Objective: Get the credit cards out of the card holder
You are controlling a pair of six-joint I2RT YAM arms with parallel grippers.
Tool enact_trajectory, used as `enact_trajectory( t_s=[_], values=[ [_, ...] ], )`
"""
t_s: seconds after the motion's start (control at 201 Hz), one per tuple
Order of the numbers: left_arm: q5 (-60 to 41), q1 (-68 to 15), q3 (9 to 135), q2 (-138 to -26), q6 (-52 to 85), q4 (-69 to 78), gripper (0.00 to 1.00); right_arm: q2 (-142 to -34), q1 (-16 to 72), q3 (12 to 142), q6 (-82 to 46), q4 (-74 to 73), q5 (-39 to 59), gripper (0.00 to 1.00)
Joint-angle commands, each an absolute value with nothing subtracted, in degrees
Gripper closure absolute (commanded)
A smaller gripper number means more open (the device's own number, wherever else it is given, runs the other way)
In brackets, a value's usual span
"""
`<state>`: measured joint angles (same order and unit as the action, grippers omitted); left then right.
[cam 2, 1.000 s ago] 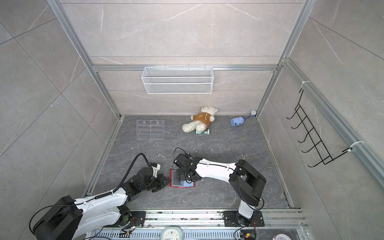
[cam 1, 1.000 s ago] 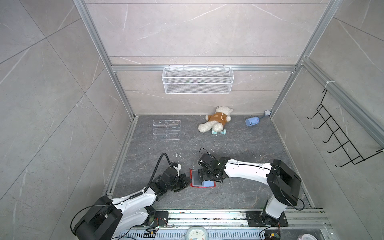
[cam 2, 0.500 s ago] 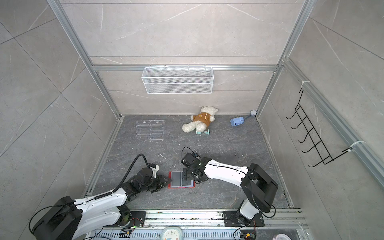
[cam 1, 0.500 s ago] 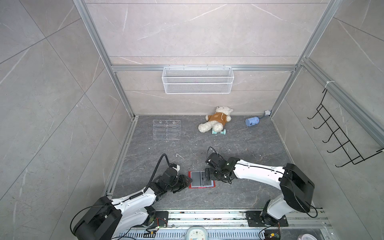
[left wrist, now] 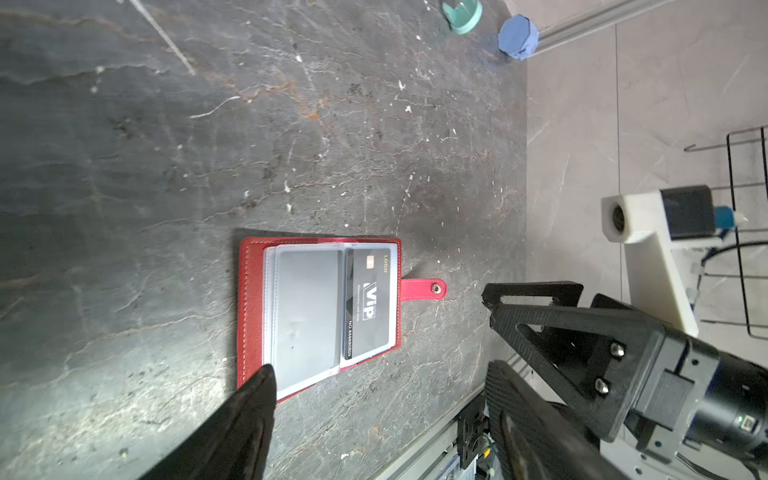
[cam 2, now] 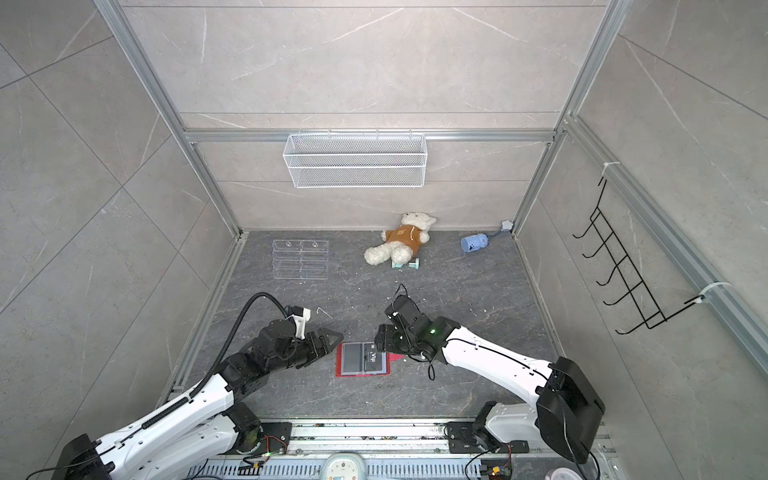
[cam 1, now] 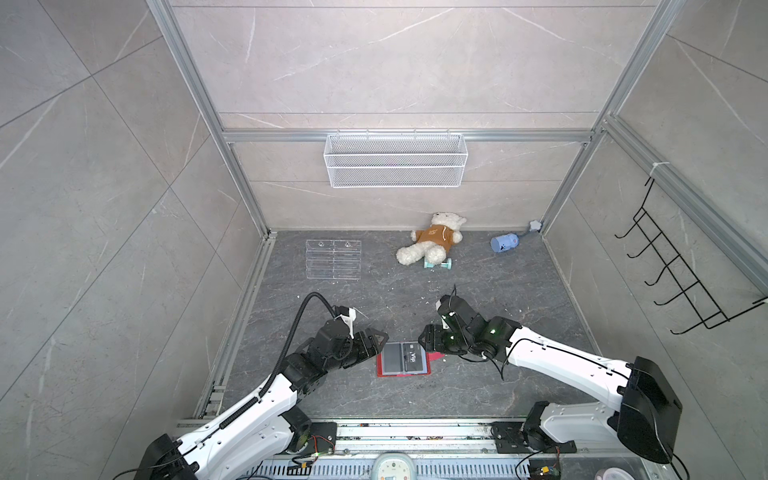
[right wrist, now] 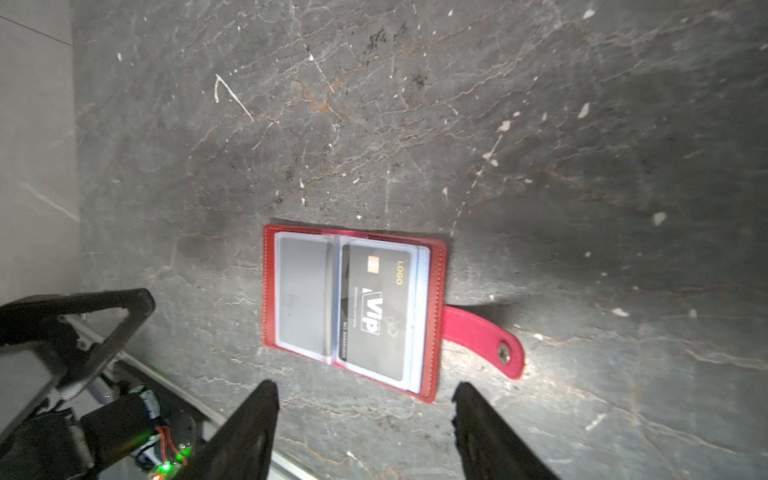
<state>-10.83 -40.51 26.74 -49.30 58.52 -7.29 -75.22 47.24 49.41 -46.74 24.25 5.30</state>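
Twice checked for a grip and twice found none. Found the left gripper (cam 1: 376,345) with jaws apart and nothing between them. Saw, in the left wrist view, one of its black fingers (left wrist: 245,419) crossing a corner of the card holder (left wrist: 250,307), but could not tell touching from hovering. Found the right gripper (cam 1: 424,341) likewise spread and bare, both fingers (right wrist: 249,432) short of the holder's edge in the right wrist view, near the red snap tab (right wrist: 482,336).

Placed the card holder on the dark stone-patterned surface (cam 1: 415,399) between the two grippers, lying open and flat, tab stretched toward the right arm. Counted two credit cards in its clear sleeves: one black Vip card (left wrist: 370,303) on the tab side, one plain grey card (left wrist: 307,316) on the other half. Read the chip, the gold "LOGO" and the number line only in the wrist views; made out just the white lettering in both top views. Noticed a dark edge at the fold in both wrist views; could not tell whether another card.

Saw whole only from above:
- one teddy bear (cam 1: 432,243)
- one teal dumbbell (cam 1: 437,264) against its leg
- one small blue cylinder (cam 1: 504,242)
- one clear acrylic rack (cam 1: 333,259)
- one white wire basket (cam 1: 395,160) on the back wall
- one black hook rack (cam 1: 685,286) on the side wall

Picked up the dumbbell's end and the cylinder again in the left wrist view, plus the right arm's white camera mount (left wrist: 640,224).
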Motion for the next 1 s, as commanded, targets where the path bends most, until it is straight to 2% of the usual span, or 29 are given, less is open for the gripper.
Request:
enact_trajectory(
  t_s=[0.0, 0.114, 0.184, 0.264, 0.338, 0.99],
  values=[
    [-16.7, -40.8, 28.3, -52.6, 58.1, -4.6, 0.31, -75.5, 46.4, 47.4, -47.6, 18.5, 10.7, 0.52],
    [-20.5, -41.3, 28.3, -56.3, 59.8, 1.1, 0.42, -77.2, 45.9, 46.2, -47.9, 16.0, 11.8, 0.76],
    [-22.3, -41.4, 28.0, -58.7, 60.8, 4.4, 0.53, -78.2, 45.7, 45.4, -48.1, 14.7, 12.4, 0.85],
    [-23.6, -41.6, 27.6, -61.4, 61.8, 7.5, 0.67, -79.2, 45.5, 44.4, -48.3, 13.4, 12.5, 0.87],
    [-24.3, -42.1, 27.4, -63.7, 62.6, 10.0, 0.72, -80.5, 45.0, 43.4, -48.8, 11.7, 13.0, 0.89],
    [-24.7, -43.3, 22.7, -77.5, 67.1, 24.0, 0.77, -89.2, 44.4, 39.7, -49.9, 3.9, 14.9, 0.93]
  ],
)
